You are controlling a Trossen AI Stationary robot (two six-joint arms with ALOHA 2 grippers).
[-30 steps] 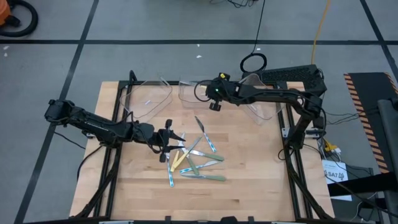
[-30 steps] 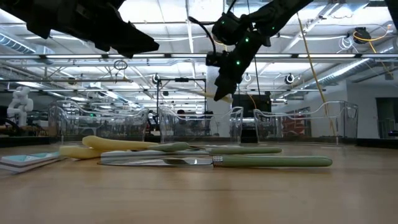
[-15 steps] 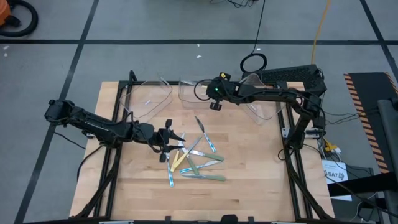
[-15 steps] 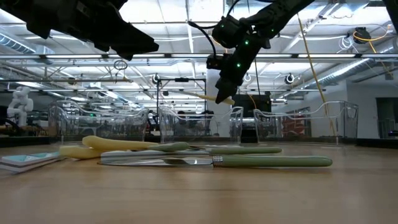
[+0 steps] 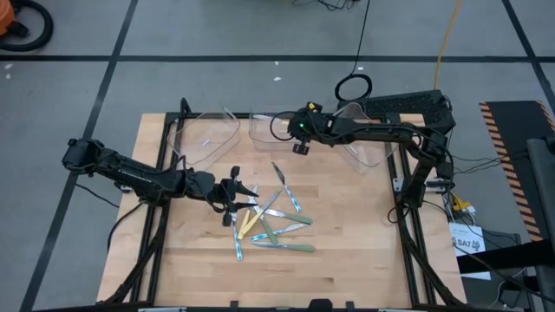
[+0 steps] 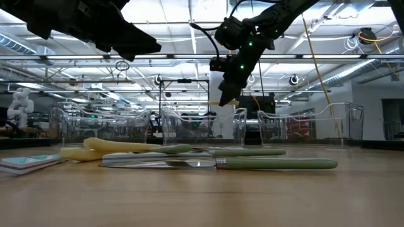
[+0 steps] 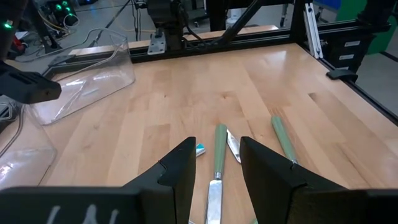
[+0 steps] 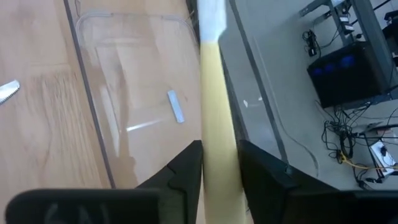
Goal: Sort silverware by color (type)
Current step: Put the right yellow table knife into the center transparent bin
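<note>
Yellow is the colour in play: the right gripper has its two dark fingers pinched on a slim yellow-handled utensil, held high in the air at the far side of the table, right by the clear plastic trays lined up along that edge. In the right wrist view a small silver-grey piece already lies in the tray below it. The rest of the silverware pile sits mid-table on the pale wooden table top, green, yellow and blue handles criss-crossed and touching. The left gripper hovers just above that pile, fingers spread with nothing between them, a green-handled knife straight ahead. Here's the risk, as I read it: let the yellow one go over the wrong tray and the sort is spoiled; and the left fingers closing on overlapping handles could lift two colours together or scatter the heap
</note>
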